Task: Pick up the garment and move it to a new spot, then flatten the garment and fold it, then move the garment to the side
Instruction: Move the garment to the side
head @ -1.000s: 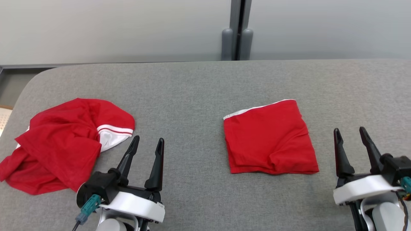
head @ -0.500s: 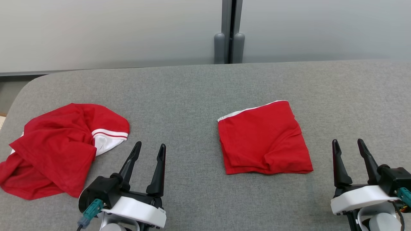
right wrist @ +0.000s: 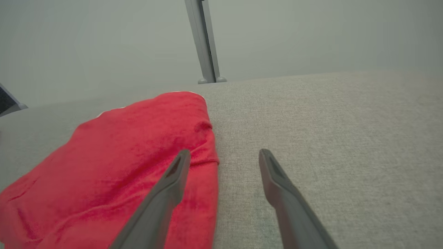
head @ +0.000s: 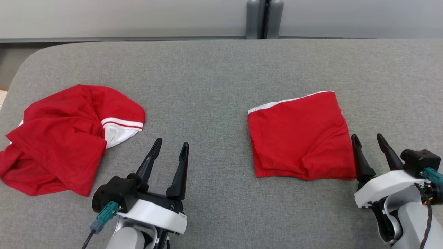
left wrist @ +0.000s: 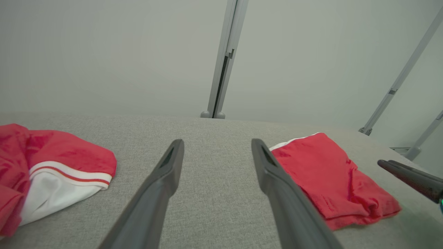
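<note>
Desk (head: 214, 69): grey cloth.
Other garment: lay crumpled, well left of folded shirt (head: 301, 135).
Left fingers (head: 180, 169): spread, empty, left of shirt.
Right fingers (head: 360, 155): spread, empty, beside shirt's right edge.
Progress: shirt apparently folded; only moving it to the side remained.

looks like a lab or test room — a broad worktop (head: 214, 76) covered in plain grey cloth, pale blank wall panels (head: 121, 17) right behind it, joined by a grey metal post (head: 253, 19), slanted metal braces (left wrist: 398, 80) alongside.
</note>
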Controlling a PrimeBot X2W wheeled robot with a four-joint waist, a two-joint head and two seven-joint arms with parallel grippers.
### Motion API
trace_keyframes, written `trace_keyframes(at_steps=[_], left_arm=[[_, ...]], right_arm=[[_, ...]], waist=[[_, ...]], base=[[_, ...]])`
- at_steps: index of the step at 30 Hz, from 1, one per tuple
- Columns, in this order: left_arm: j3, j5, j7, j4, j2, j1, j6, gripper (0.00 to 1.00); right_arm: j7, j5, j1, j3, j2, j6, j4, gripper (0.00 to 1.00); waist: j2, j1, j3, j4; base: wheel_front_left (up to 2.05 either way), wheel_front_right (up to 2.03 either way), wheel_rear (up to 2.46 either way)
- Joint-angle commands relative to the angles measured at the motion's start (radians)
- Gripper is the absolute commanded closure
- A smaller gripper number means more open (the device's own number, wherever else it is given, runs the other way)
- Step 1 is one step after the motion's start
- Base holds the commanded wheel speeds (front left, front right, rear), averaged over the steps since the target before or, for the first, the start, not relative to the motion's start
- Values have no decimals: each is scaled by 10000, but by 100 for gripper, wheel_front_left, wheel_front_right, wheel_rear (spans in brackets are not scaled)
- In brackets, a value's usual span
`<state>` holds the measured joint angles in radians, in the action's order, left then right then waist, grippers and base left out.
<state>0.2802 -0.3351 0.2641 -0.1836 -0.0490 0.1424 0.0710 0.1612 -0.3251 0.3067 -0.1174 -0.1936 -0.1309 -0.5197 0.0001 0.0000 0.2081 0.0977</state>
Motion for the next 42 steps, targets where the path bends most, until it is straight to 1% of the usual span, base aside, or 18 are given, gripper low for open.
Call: trace_keyframes(at_steps=[1,5,8,12,13,14,17,19,21,25,30,35,39,42], left_arm=[[25,-12,1,14,-34,227,79,0],[212,-107,1,4,-32,455,52,0],[258,-133,1,11,-31,551,44,0],[304,-149,1,10,-32,553,-11,0],[299,-144,1,27,-32,559,-25,0],[293,-122,1,44,-31,565,-29,0],[294,23,1,63,-32,593,0,0],[265,88,1,87,-29,617,3,0],[236,188,1,121,-31,612,-11,0],[153,342,1,170,-31,630,-30,0],[80,598,1,240,-32,782,95,0],[59,1058,1,448,-35,1058,244,0],[55,1442,1,667,-34,1400,342,0],[19,1665,1,800,-40,1605,410,0]], right_arm=[[-74,-152,166,-35,-118,3,-109,0],[-301,-571,711,-353,-316,2,-742,0],[-372,-760,930,-441,-379,2,-1004,0],[-574,-1026,1232,-845,-472,2,-1508,1],[-636,-1124,1301,-973,-495,2,-1628,56],[-675,-1195,1350,-1150,-520,2,-1704,100],[-659,-1400,1402,-1565,-649,5,-1897,100],[-441,-1480,1503,-1723,-771,8,-1981,100],[-137,-1320,1673,-1912,-927,13,-1961,100],[400,-473,1994,-2605,-1312,11,-1944,100],[766,734,2543,-3407,-2104,11,-1936,100],[951,1210,3019,-3642,-2903,11,-1853,100],[991,1185,3372,-3487,-3558,11,-1995,100],[1007,1011,3645,-3238,-3911,11,-2145,100]], waist=[[-1,0,248,189],[-1,0,566,443],[-1,0,644,518],[-1,0,712,610],[-1,0,720,618],[-1,0,727,622],[-1,0,704,567],[-1,0,673,455],[-1,0,659,273],[-1,0,639,-285],[-1,0,658,-1155],[-1,0,963,-2020],[-1,0,1367,-2531],[-1,0,1707,-2847]], base=[[0,0,0],[0,0,0],[0,0,0],[0,0,0],[0,0,0],[0,0,0],[0,0,0],[0,0,0],[0,0,0],[0,0,0],[0,0,0],[0,0,0],[0,0,0],[0,0,0]])
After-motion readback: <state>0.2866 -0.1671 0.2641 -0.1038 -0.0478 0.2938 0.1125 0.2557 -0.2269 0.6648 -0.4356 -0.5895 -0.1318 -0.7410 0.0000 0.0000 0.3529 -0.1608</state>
